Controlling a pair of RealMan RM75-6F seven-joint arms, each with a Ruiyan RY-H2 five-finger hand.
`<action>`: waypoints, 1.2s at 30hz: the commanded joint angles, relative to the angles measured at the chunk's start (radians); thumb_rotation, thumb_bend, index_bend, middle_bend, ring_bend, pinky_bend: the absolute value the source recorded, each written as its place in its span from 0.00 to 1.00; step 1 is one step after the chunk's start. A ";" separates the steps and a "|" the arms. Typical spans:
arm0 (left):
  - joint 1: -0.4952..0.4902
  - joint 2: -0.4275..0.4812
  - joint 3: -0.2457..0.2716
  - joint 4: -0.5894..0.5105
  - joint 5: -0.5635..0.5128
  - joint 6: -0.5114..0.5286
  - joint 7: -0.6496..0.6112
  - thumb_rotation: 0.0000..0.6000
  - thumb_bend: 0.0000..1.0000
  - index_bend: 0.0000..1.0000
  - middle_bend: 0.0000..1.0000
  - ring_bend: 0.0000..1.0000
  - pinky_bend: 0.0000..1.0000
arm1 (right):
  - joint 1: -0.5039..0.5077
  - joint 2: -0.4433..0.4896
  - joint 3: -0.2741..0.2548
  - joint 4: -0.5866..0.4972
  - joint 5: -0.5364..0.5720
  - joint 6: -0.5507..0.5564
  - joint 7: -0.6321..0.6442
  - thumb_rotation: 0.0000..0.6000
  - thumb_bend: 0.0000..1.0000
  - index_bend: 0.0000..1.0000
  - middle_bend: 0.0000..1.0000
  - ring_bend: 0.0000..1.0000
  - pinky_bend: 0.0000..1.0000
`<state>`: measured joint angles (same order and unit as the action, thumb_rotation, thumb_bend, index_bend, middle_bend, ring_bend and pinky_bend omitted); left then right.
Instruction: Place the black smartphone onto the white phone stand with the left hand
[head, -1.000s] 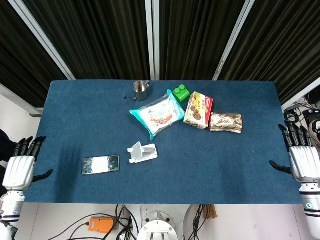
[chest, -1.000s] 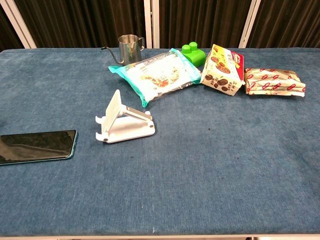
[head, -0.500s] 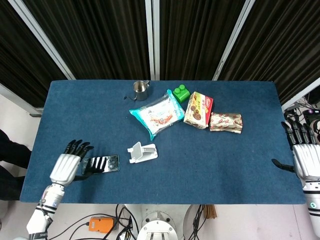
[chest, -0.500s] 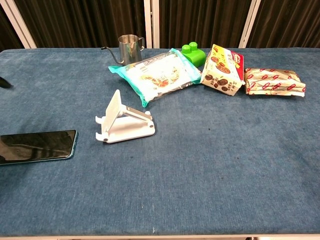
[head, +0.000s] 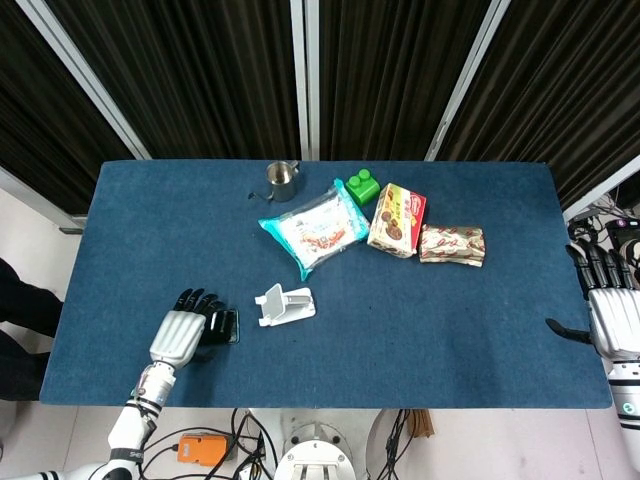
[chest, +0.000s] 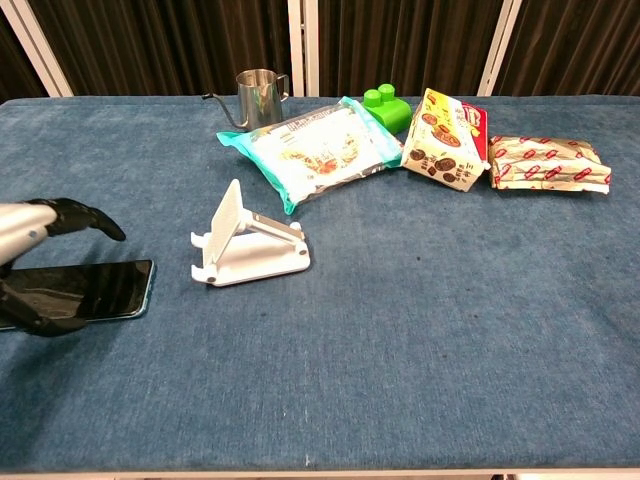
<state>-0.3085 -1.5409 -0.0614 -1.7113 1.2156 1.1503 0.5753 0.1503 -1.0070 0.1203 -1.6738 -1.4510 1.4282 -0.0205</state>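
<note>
The black smartphone (chest: 95, 290) lies flat on the blue table near its front left; in the head view only its right end (head: 229, 325) shows past my left hand (head: 185, 334). That hand hovers over the phone with fingers spread, and in the chest view the left hand (chest: 45, 225) arches above the phone's left part, gripping nothing. The white phone stand (head: 285, 303) sits just right of the phone, backrest tilted up, also seen as the stand (chest: 245, 245) in the chest view. My right hand (head: 612, 315) stays open off the table's right edge.
Along the back stand a steel pitcher (head: 283, 180), a teal snack bag (head: 313, 227), a green block (head: 363, 186), a cookie box (head: 397, 219) and a wrapped pack (head: 452, 244). The blue table (head: 450, 330) spreads out right of the stand.
My left hand has moved in from the table's left edge to above the phone, covering most of it in the head view. Phone, stand and right hand have stayed put.
</note>
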 joint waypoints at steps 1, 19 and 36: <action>-0.020 -0.038 -0.019 0.015 -0.074 -0.004 0.049 1.00 0.15 0.22 0.14 0.02 0.00 | -0.001 -0.002 -0.001 0.004 0.004 -0.002 0.005 1.00 0.10 0.00 0.03 0.00 0.04; -0.052 -0.054 -0.004 0.048 -0.149 -0.004 0.027 1.00 0.27 0.39 0.15 0.03 0.00 | 0.004 -0.012 -0.003 0.025 0.023 -0.025 0.028 1.00 0.10 0.00 0.03 0.00 0.04; -0.051 0.049 0.065 0.207 0.194 0.024 -0.423 1.00 0.43 0.41 0.45 0.38 0.36 | -0.001 -0.016 -0.006 0.020 0.026 -0.023 0.032 1.00 0.10 0.00 0.03 0.00 0.04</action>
<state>-0.3486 -1.5219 -0.0144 -1.5465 1.3588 1.1923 0.2486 0.1493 -1.0227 0.1139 -1.6542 -1.4248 1.4053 0.0112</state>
